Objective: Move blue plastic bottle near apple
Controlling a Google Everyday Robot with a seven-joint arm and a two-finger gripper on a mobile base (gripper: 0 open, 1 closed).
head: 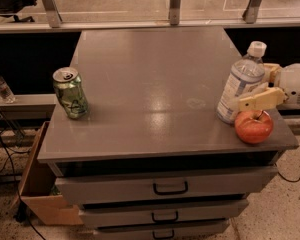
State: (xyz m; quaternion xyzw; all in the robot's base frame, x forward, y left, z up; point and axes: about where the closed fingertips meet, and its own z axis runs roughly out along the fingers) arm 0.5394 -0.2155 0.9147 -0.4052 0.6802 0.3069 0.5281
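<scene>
The blue plastic bottle (238,84), clear bluish with a white cap, stands at the right edge of the grey cabinet top (150,84). The red-orange apple (253,127) sits just in front of it and to its right, almost touching it, near the front right corner. My gripper (253,87) reaches in from the right at the bottle's height. One pale finger (260,100) lies in front of the bottle's lower right side, just above the apple, and the other shows behind it. The jaws stand apart around the bottle's right side.
A dented green soda can (70,93) stands at the left edge of the top. A small clear bottle (0,86) is on a low shelf at far left. A cardboard box (37,189) sits on the floor at left. Drawers (170,186) are below.
</scene>
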